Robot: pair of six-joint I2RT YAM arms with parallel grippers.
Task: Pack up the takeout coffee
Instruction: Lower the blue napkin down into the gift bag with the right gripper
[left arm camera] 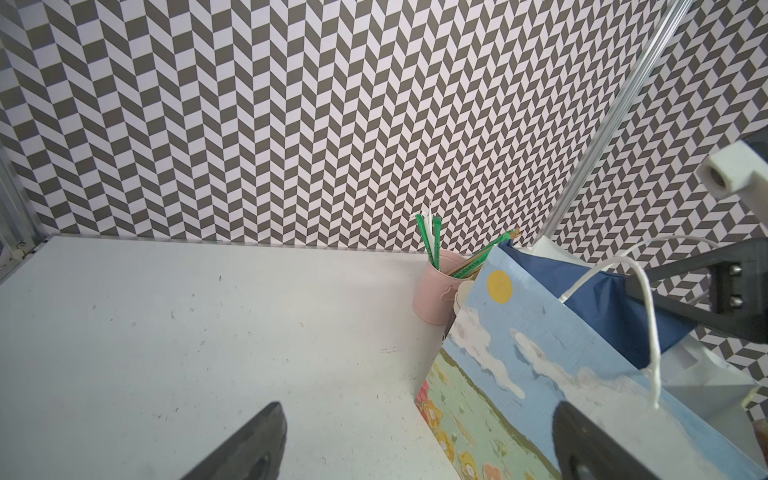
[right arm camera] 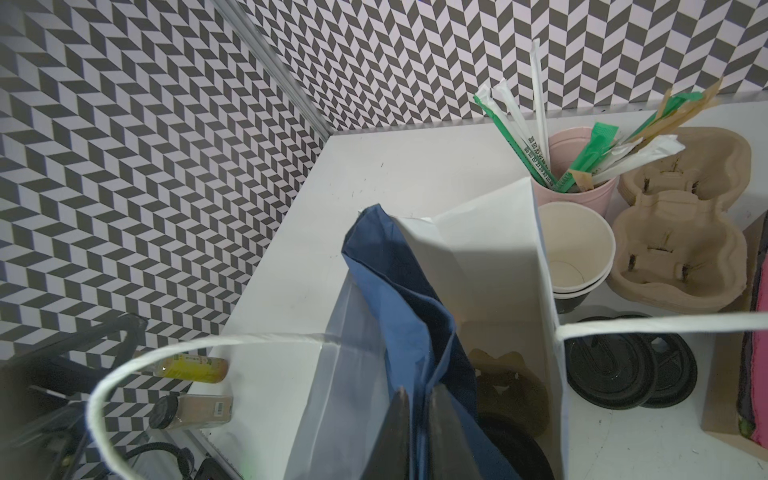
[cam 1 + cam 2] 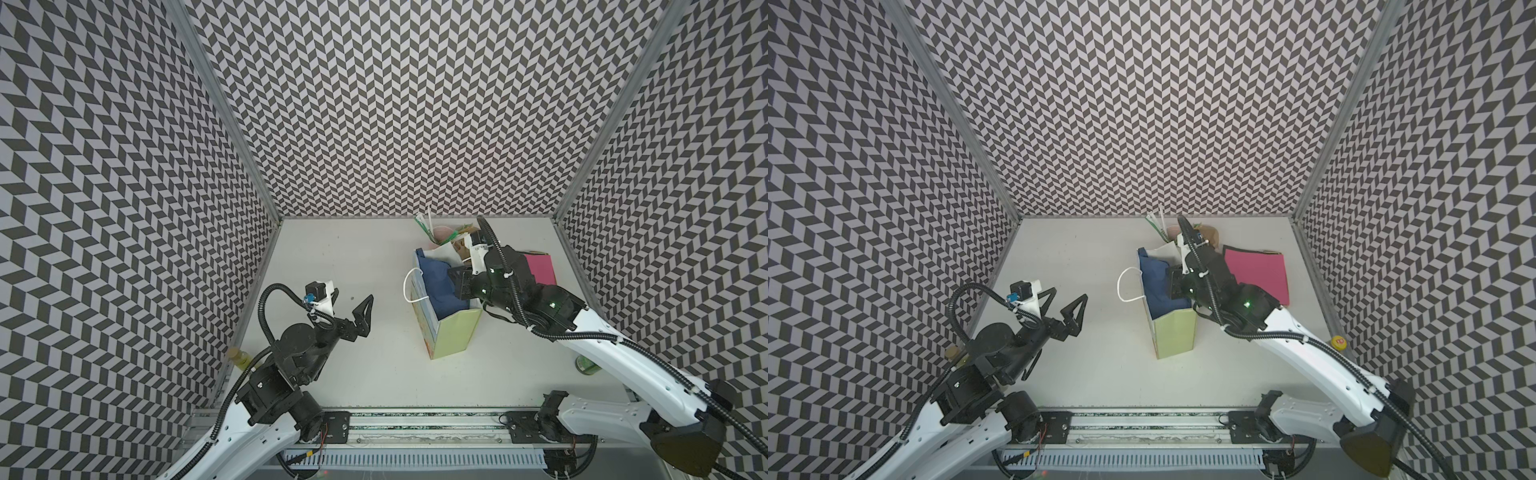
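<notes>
From a top view, the left gripper (image 3: pixel 352 301) hangs wide open at left, and the right gripper (image 3: pixel 460 283) dips into the gift bag (image 3: pixel 457 332) mid-frame. From the left wrist, spread fingers (image 1: pixel 257 444) sit well clear of the bag. From the right wrist, the fingers sit close against blue tissue (image 2: pixel 399 291), and I cannot tell whether they grip it. The lidded coffee (image 2: pixel 511 438) sits deep in the bag, lower centre.

Grey-and-white chevron walls (image 3: pixel 395 104) box in a scuffed white tabletop (image 3: pixel 353 365)
</notes>
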